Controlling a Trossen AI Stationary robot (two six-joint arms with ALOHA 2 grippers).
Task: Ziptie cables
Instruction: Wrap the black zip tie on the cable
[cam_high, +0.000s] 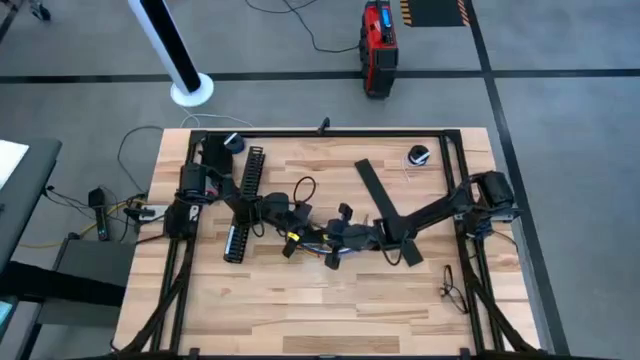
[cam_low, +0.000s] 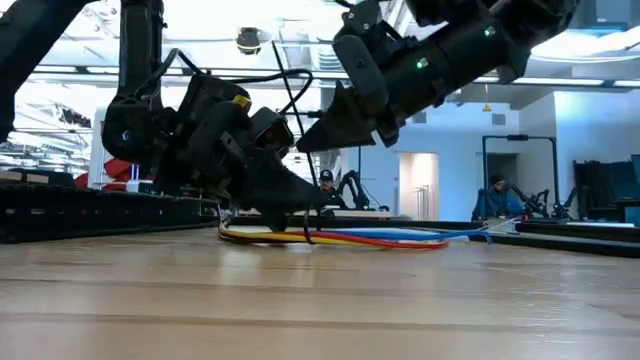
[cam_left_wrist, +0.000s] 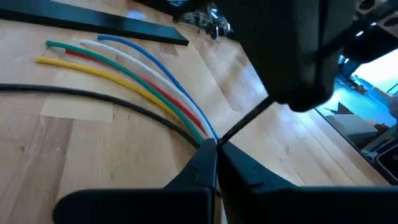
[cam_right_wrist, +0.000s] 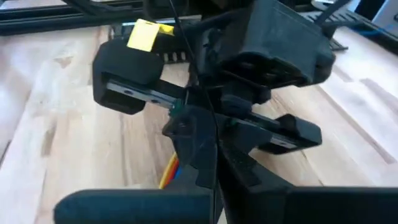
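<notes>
While both arms crowd mid-worktop (cam_high: 300, 300), the left gripper (cam_left_wrist: 216, 149) is pinched shut on the cables (cam_left_wrist: 143, 78) at their bunched end; the right gripper (cam_right_wrist: 214, 134), at 3 o'clock, is clamped on a thin black ziptie (cam_right_wrist: 189, 56).

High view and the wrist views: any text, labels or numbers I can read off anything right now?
None are readable.
Red case on the floor: a dark panel, any marking too small to read.
Yellow tag on the left tool: blank as seen.
Cables: no print visible.
</notes>
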